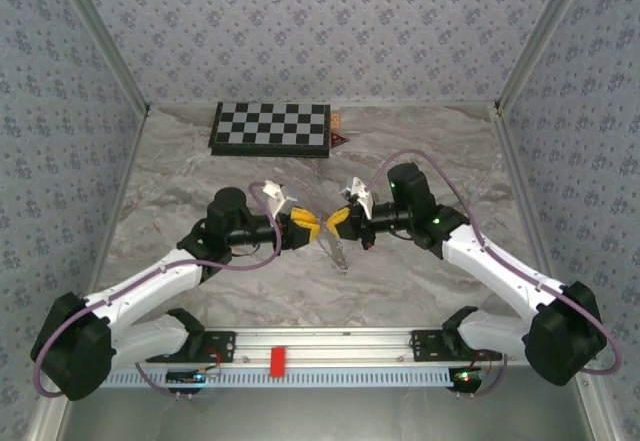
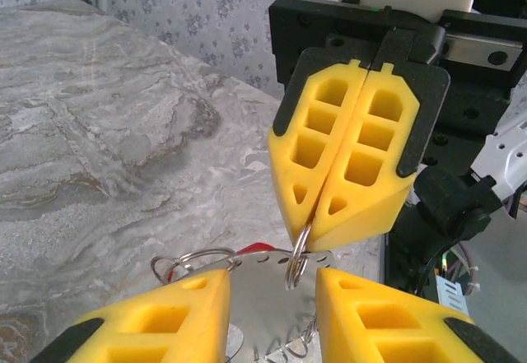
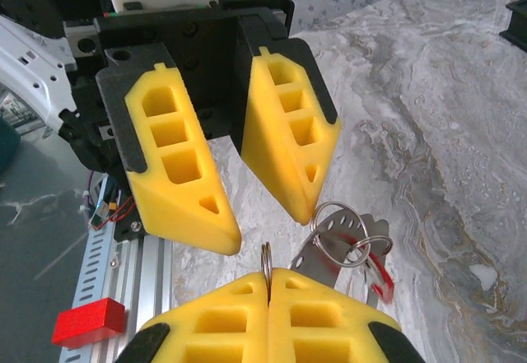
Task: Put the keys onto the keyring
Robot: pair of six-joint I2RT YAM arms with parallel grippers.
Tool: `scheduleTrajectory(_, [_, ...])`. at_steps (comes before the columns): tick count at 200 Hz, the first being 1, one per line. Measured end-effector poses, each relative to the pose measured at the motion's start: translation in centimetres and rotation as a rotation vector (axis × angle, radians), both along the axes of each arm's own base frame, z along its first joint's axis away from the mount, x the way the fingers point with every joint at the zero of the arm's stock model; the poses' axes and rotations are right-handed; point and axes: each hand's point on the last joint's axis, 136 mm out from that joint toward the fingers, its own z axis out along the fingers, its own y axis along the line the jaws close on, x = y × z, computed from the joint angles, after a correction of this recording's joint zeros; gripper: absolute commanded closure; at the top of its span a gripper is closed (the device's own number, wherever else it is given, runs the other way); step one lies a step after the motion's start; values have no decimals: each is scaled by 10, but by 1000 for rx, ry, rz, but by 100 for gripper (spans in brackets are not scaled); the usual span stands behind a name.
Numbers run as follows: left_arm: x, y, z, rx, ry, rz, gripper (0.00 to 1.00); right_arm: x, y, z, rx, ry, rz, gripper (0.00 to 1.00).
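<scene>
Looking at mid-table, you have the two arms nose to nose above the marbled table. Your right gripper is clamped tight on a thin metal ring, and the red-headed keys dangle with wire loops just beside its tips. Your left gripper stands parted, holding nothing, its fingers close by that bundle; whether they touch it you cannot tell.

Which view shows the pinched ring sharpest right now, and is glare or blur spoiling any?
Left wrist: the small ring in the right gripper is sharp and close; the metal tag below it is washed out bright. Right wrist: even light, that ring seen edge-on and thin. Top external: evenly lit, no glare, but the ring is too small to make out.
</scene>
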Motion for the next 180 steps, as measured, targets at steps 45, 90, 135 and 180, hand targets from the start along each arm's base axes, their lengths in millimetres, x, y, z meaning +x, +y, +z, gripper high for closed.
scheduleTrajectory(45, [-3, -2, -1, 17, 0, -31, 68, -1, 4, -7, -45, 2, 17, 100])
scheduleTrajectory(90, [-3, -5, -15, 59, 37, -53, 70, -2, 4, -8, -60, -3, 22, 100])
scheduleTrajectory(135, [-3, -6, -16, 70, 42, -64, 71, -3, 4, -10, -68, 3, 24, 100])
scheduleTrajectory(180, [-4, -6, -16, 71, 38, -69, 74, -5, 6, -12, -76, 5, 38, 100])
